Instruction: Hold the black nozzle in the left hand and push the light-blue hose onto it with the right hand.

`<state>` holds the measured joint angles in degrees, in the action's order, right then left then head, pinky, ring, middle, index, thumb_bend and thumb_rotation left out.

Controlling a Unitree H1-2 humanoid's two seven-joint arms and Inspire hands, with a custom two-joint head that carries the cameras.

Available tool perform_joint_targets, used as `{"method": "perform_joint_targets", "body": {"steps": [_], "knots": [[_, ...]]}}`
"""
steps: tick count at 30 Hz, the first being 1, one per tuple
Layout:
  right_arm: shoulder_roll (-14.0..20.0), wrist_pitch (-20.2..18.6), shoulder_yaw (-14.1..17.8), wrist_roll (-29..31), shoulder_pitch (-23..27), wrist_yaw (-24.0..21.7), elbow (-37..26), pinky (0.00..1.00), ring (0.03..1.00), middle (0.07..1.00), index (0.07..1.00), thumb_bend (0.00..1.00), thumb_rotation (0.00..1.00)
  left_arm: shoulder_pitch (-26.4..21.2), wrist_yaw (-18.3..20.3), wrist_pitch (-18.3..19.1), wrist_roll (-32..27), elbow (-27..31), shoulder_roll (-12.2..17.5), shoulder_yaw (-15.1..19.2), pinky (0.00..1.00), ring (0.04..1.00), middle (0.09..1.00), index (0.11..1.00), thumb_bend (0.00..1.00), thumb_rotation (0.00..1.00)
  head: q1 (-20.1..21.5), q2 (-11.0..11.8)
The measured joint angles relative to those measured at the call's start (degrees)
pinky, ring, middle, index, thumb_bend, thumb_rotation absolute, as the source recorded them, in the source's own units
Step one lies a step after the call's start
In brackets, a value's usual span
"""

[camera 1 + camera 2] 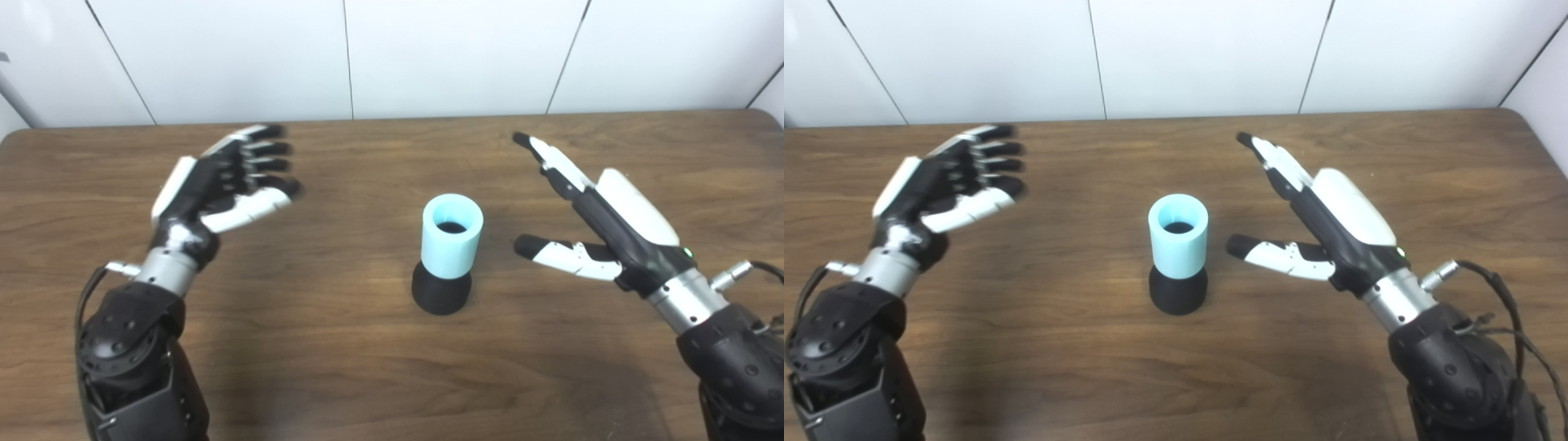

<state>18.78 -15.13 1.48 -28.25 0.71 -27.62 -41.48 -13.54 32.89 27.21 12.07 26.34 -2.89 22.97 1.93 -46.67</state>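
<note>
Already the light-blue hose sits over the black nozzle, the pair standing upright as one piece a little below the middle of the frame, with neither hand touching it; judged from this, the joining looks done and what may remain is only to draw the hands away, though how deep the hose has gone on cannot be told. The hose is a short, thick-walled tube of matte, pale plastic or rubber, its top rim round and smooth, and a dark circle shows down its bore. The nozzle is a dull black piece that flares outward to a wider rounded foot resting on the table; only this lower part shows beneath the hose's bottom edge. To the right of centre the right hand hangs just beside the hose without touching it, spread flat with fingers stretched toward the upper middle of the frame and the thumb pointing left at the hose, holding nothing. In the upper left the left hand is well apart from the pair, also empty, its fingers partly curled with the palm turned inward. Both hands have glossy white shells over black frames, dark fingertips and brushed-metal wrists. The table is brown wood-grain with a low sheen, and plain white panels stand behind it along the top of the frame.
</note>
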Motion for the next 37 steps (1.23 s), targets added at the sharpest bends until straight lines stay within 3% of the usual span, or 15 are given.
{"method": "perform_joint_targets", "body": {"steps": [4,7,10,15,21,30,37], "knots": [[-1.9,0.1,0.2,1.5,-0.7,3.2,1.4,0.86,0.937,0.978,0.988,0.53,1.0,2.8,-5.6,-1.4,-3.6,-1.6,1.7,-1.5,0.86,0.873,0.886,0.864,0.68,0.42,-0.6,0.3],[-4.3,-0.4,1.1,3.0,-1.7,6.0,3.1,0.84,0.93,0.969,0.982,0.52,1.0,5.8,-8.0,-5.9,-4.5,-3.9,5.2,-4.5,0.95,0.955,0.974,0.973,0.67,0.56,-1.1,0.3],[-7.1,-0.8,1.5,5.4,-2.7,8.3,5.2,0.78,0.926,0.977,0.979,0.48,1.0,8.4,-9.6,-8.4,-5.4,-4.6,8.0,-7.0,1.0,0.996,0.998,0.998,0.66,0.73,-1.2,0.4],[-10.1,-0.7,1.7,9.3,-3.9,11.9,9.8,0.84,0.97,0.998,0.99,0.51,1.0,11.3,-14.0,-10.3,-8.4,-5.7,7.8,-8.8,1.0,1.0,1.0,1.0,0.69,0.88,-0.7,0.4],[-12.7,0.9,1.8,13.5,-4.2,16.4,14.6,0.93,0.993,0.995,0.999,0.5,1.0,13.1,-17.9,-12.7,-12.1,-7.2,6.1,-10.0,1.0,1.0,1.0,1.0,0.69,0.95,-0.5,0.2],[-14.3,6.4,3.1,22.1,-4.9,20.2,23.2,0.93,0.986,0.977,0.988,0.46,1.0,17.0,-21.4,-27.0,-15.0,-17.3,5.9,-12.2,1.0,1.0,1.0,1.0,0.7,1.0,-0.2,1.1],[-13.8,8.8,4.2,25.6,-4.9,20.9,28.1,0.93,0.995,0.997,0.998,0.48,1.0,16.2,-23.6,-33.2,-17.1,-20.2,6.3,-12.5,1.0,1.0,1.0,1.0,0.66,1.0,0.2,1.5]]}}
